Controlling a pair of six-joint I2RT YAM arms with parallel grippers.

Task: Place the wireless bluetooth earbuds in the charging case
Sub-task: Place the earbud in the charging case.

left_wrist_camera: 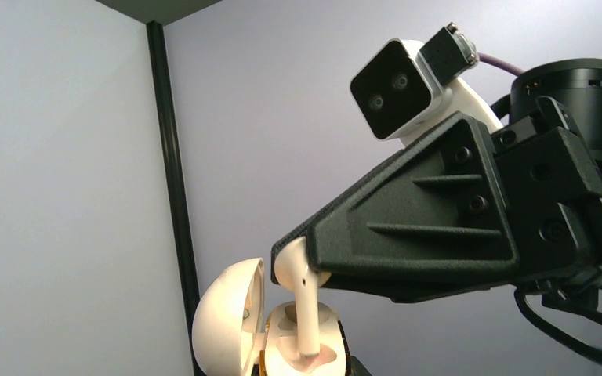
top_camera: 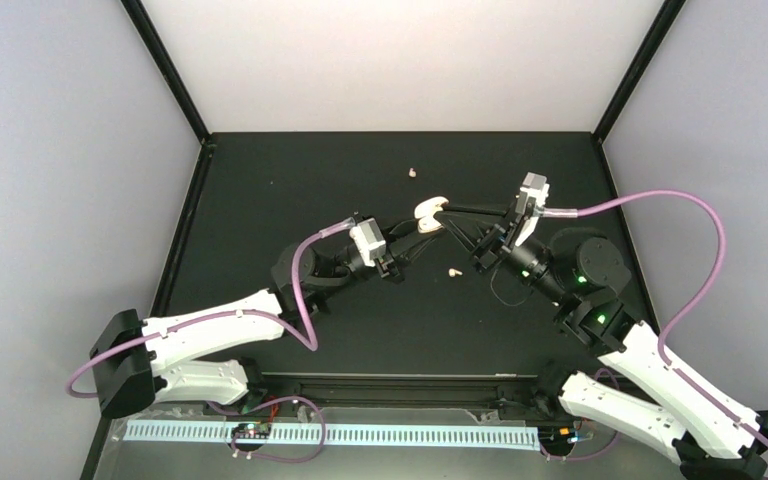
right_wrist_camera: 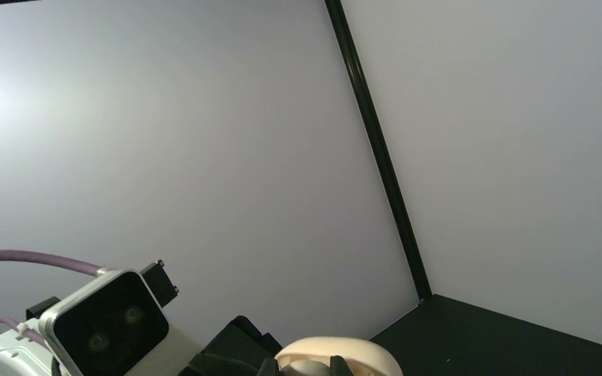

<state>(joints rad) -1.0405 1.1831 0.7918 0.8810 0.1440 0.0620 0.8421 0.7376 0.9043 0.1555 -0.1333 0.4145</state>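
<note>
Converging mid-air, left gripper [top_camera: 422, 231] clamping charging case [left_wrist_camera: 227, 317], right gripper [top_camera: 449, 212] pinching earbud [left_wrist_camera: 307, 317]

Left wrist view: the open charging case [left_wrist_camera: 231, 329] is cut off by the bottom edge, so only its lid and the top of its base show. The head of the earbud [left_wrist_camera: 306, 313] is half covered by the right gripper [left_wrist_camera: 298, 262]. Whether its stem tip is seated in the case cannot be told.

Right wrist view: only the case's domed top [right_wrist_camera: 337, 354] shows at the bottom edge, with the earbud's head in front of it.

Top view: the right gripper partly covers the case. One loose earbud [top_camera: 413, 172] and another [top_camera: 453, 270] on the table [top_camera: 310, 180] are too small to tell head from stem.
</note>
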